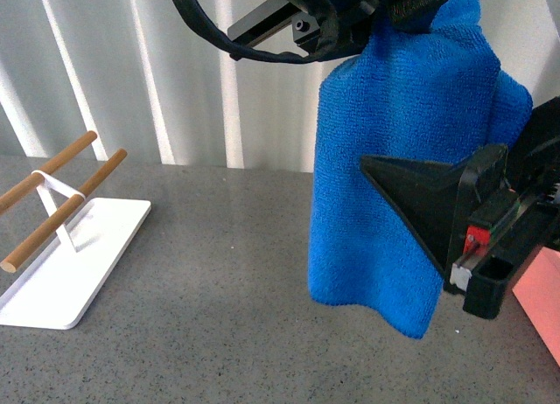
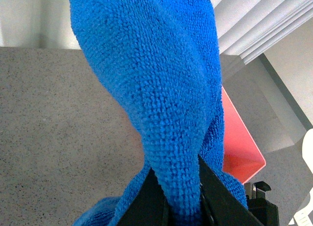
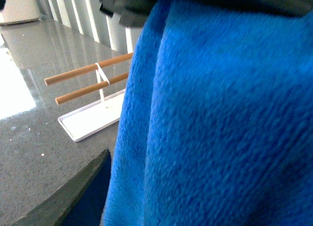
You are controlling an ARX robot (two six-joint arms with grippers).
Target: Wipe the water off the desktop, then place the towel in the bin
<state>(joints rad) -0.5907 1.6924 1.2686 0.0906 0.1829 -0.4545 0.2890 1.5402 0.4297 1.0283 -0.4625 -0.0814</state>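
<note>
Table (image 1: 201, 290): dark grey speckled surface; carries the tray on the left and the bin at the far right.
Towel (image 1: 385, 107): bright blue, held up by its upper end and hanging in loose folds above the table, left of the bin.
Left gripper (image 2: 183, 196): jaws closed narrowly on a bunched fold of the towel; black fingers (image 2: 146, 206) press it from both sides.
Right gripper (image 1: 429, 207): positioned in front of the hanging towel's lower right part; one black triangular finger is visible, and the jaws are partly open, though whether they are moving cannot be told.
Bin (image 1: 541, 299): salmon-pink box on the table; only a corner shows in the front view. In the left wrist view the towel covers most of its interior, so contents cannot be told.
Tray (image 1: 79, 273): flat, white, holding a white stand with two wooden rails (image 1: 61, 159).
</note>
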